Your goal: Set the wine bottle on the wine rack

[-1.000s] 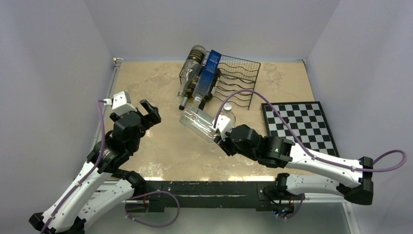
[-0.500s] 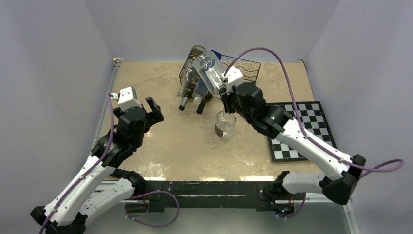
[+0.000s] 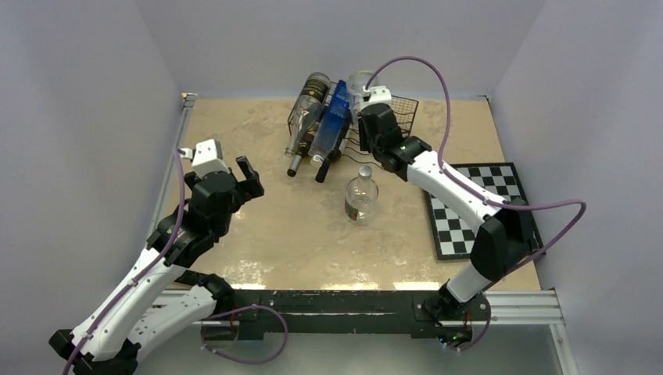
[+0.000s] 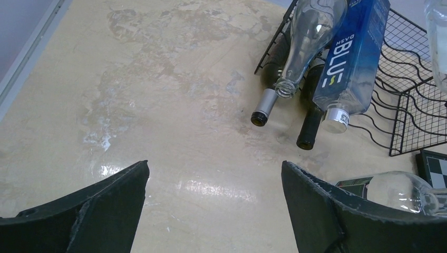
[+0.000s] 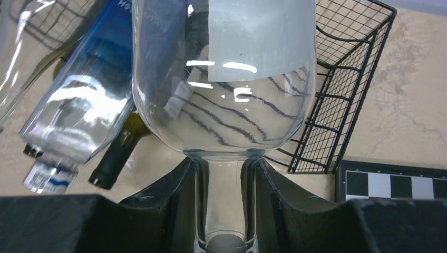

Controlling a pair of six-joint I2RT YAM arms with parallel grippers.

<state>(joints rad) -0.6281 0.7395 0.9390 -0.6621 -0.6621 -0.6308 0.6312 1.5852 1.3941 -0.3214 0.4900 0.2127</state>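
Note:
My right gripper (image 5: 225, 168) is shut on the neck of a clear glass wine bottle (image 5: 224, 79) with a pale label. The bottle hangs body-first over the black wire wine rack (image 5: 348, 79). From above, this wine bottle (image 3: 360, 81) and the right gripper (image 3: 367, 103) are at the rack's (image 3: 391, 129) back middle. Whether the bottle touches the wires I cannot tell. My left gripper (image 3: 241, 176) hovers over the table's left half, open and holding nothing. In the left wrist view the left gripper (image 4: 213, 174) has only bare tabletop between its fingers.
The rack's left side holds a blue square bottle (image 3: 333, 121), a clear bottle (image 3: 306, 117) and dark bottles with necks pointing toward me. A small clear bottle (image 3: 360, 197) stands upright mid-table. A chessboard (image 3: 485, 207) lies at the right.
The right arm has carried the wine bottle from over mid-table back over the rack. The small standing bottle came into view. The left arm shifted slightly.

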